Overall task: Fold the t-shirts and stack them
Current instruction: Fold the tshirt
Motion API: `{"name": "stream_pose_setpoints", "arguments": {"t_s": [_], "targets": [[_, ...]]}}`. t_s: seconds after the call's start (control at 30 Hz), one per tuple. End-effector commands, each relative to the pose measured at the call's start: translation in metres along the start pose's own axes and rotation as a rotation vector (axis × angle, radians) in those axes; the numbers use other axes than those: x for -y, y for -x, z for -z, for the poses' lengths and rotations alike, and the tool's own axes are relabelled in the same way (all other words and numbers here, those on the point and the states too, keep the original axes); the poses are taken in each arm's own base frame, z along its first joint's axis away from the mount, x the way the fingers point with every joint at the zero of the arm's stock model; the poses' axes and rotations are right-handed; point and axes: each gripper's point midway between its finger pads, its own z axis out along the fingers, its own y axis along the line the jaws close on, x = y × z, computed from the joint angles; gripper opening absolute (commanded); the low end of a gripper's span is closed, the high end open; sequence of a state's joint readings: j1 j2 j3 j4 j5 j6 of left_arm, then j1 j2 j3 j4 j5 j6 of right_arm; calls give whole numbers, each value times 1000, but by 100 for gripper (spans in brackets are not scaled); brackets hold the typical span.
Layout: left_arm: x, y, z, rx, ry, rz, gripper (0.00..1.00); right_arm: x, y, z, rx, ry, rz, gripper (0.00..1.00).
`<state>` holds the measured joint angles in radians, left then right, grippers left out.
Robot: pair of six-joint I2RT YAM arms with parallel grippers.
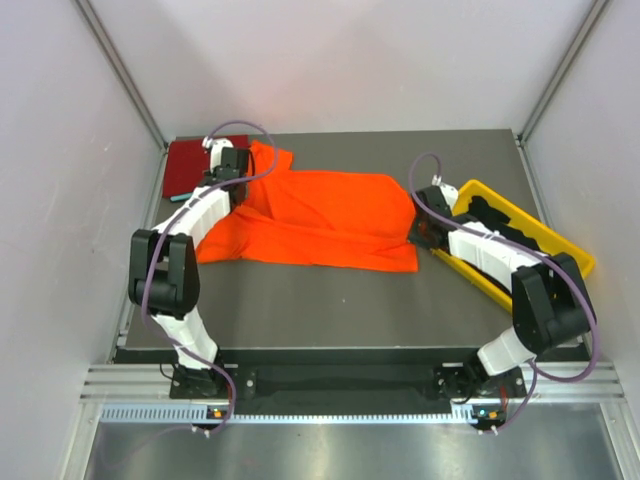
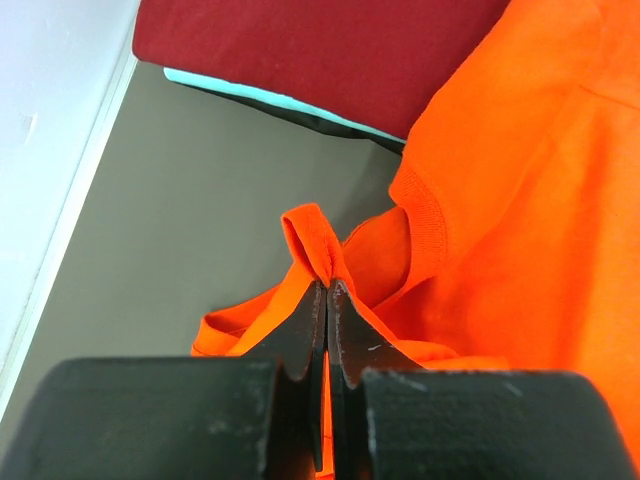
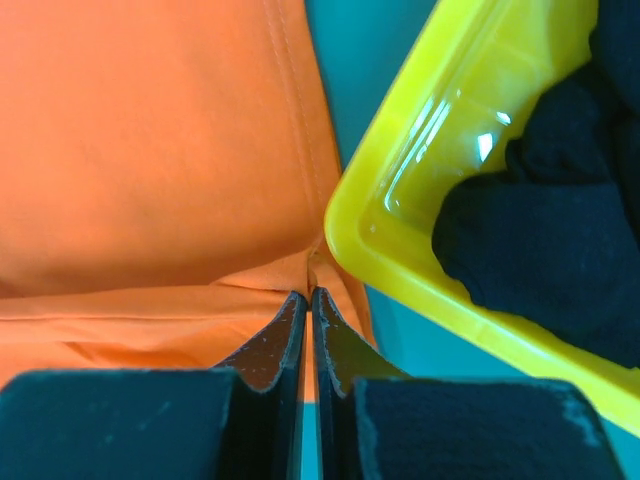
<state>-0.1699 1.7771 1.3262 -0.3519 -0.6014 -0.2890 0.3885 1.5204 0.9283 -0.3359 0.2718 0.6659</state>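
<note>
**Both arms have a pinch on the orange tee**

So the orange t-shirt (image 1: 330, 215) is spread out across the far half of the table (image 1: 330, 310), a bit rumpled, with its long side running left to right. The left gripper (image 2: 327, 290) is at the shirt's far left end. Its fingers are squeezed together on a little raised fold of orange cloth, and you can see the loop of fabric poking up past the tips. The right gripper (image 3: 309, 297) is at the shirt's right edge, also clamped tight, with orange cloth puckered at its tips and just beside the corner of the yellow bin (image 3: 400, 180).

The dark red shirt (image 2: 320, 50) lies flat in the far left corner with the teal shirt (image 2: 250, 92) peeking out from under it, and the orange sleeve overlaps its edge. The black shirts (image 3: 540, 230) are bundled up inside the bin on the right
</note>
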Motion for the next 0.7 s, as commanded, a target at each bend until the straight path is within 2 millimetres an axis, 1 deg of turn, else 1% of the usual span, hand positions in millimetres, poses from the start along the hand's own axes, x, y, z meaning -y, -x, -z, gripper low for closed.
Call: {"name": "stream_pose_setpoints", "arguments": {"t_s": [0.0, 0.07, 0.1, 0.13, 0.17, 0.2, 0.23, 0.27, 0.3, 0.33, 0.37, 0.4, 0.43, 0.47, 0.5, 0.53, 0.57, 0.6, 0.63, 0.67], "targets": [[-8, 21, 0, 41, 49, 36, 0, -4, 28, 2, 67, -10, -3, 4], [-7, 23, 1, 32, 55, 35, 5, -5, 35, 4, 72, -15, -10, 13], [-7, 26, 5, 25, 57, 27, 9, -4, 34, 9, 62, -22, -7, 18], [-9, 32, 11, 29, 63, 29, 14, -2, 34, 15, 49, -31, -2, 27], [-8, 38, 14, 40, 54, 39, 18, -1, 34, 18, 40, -32, 0, 31], [-9, 39, 19, 34, 43, 35, 24, -3, 36, 26, 42, -24, -14, 33], [-10, 45, 27, 40, 25, 52, 34, -1, 32, 30, 30, -25, -22, 36], [-4, 48, 33, 34, -26, 60, 50, 1, 26, 35, 12, -25, -29, 36], [-3, 45, 38, 18, -45, 57, 50, -3, 23, 43, 5, 9, -62, 37], [-6, 50, 48, 28, -65, 82, 50, 0, 9, 44, -20, 13, -69, 37], [-3, 44, 53, 10, -96, 83, 50, -6, 5, 51, -25, 55, -107, 36], [-3, 43, 58, 8, -118, 88, 50, -1, -12, 48, -53, 52, -118, 35], [-4, 47, 69, 22, -153, 102, 50, -4, -19, 48, -58, 68, -130, 34], [1, 33, 72, -9, -198, 92, 50, -5, -23, 51, -60, 77, -168, 34], [3, 27, 76, -27, -229, 104, 50, 1, -35, 48, -72, 58, -175, 34], [2, 26, 86, -24, -270, 112, 50, -3, -38, 48, -64, 74, -183, 34], [6, 6, 87, -73, -306, 103, 50, -3, -41, 47, -63, 77, -211, 34], [2, 4, 95, -71, -322, 139, 50, -1, -49, 45, -75, 75, -218, 35], [1, -3, 95, -85, -330, 156, 50, -4, -50, 44, -73, 85, -224, 35], [-8, -25, 89, -132, -322, 172, 50, -5, -53, 42, -79, 79, -232, 35]]}}
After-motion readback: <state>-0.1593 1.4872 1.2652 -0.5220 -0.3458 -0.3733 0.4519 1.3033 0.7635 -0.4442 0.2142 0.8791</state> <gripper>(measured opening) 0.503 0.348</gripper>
